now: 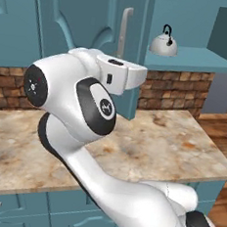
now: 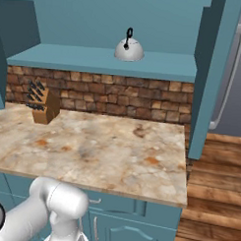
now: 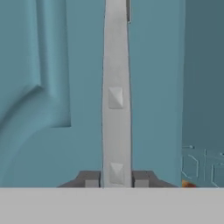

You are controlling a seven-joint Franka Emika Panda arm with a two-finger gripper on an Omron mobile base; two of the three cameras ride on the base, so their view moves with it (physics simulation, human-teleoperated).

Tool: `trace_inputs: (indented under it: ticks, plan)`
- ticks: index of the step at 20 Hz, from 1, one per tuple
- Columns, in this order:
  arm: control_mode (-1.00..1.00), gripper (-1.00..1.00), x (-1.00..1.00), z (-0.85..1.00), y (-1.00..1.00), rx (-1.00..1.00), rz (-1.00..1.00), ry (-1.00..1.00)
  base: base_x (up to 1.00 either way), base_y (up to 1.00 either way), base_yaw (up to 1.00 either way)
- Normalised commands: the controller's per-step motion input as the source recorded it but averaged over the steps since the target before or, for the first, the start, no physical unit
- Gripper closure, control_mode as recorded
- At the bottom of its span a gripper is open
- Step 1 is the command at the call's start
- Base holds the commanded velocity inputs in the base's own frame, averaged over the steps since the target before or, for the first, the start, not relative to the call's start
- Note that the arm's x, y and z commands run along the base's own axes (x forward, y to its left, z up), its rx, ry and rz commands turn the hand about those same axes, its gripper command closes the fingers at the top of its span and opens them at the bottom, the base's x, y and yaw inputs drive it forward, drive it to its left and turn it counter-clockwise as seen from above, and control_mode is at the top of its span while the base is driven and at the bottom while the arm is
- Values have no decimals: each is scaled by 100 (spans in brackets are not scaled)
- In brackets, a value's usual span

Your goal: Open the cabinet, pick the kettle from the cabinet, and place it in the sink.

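Observation:
The cabinet's left door (image 1: 90, 20) stands swung out over the counter. Its long silver handle (image 3: 116, 87) runs straight up the hand view, and my gripper (image 3: 116, 178) is shut on it, one dark fingertip (image 3: 91, 179) against each side. From the left base view, my white hand (image 1: 123, 73) sits just under that handle (image 1: 125, 28). The kettle (image 1: 164, 43), silvery with a black loop on top, stands alone on the cabinet's teal shelf (image 2: 95, 60), to the right of the gripper and beyond it. The sink is out of view.
A beige marbled counter (image 2: 107, 146) runs below the shelf, with a brick backsplash (image 2: 143, 98) behind. A wooden knife block (image 2: 42, 105) stands at its back left. Another teal door (image 2: 212, 71) with a silver handle (image 2: 227, 82) juts out at the right. Wooden floor (image 2: 213, 194) lies beyond the counter's end.

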Motion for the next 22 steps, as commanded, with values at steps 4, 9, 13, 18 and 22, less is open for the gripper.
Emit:
trace_inputs:
  ticks: [4, 9, 13, 18, 22]
  plan:
    - [-100, -100, -44, -7, -5, 14, -13, 0, 0, 0, 0]
    - [-100, -100, -56, -1, -14, 26, -15, -1, 0, 0, 0]
    - [-100, -100, -28, 0, -36, 28, -1, 1, 0, 0, 0]
    - [-100, -100, -16, 0, -45, 35, 17, 4, 0, 0, 0]
    - [-100, -100, -9, 0, -43, 35, 24, 3, 0, 0, 0]
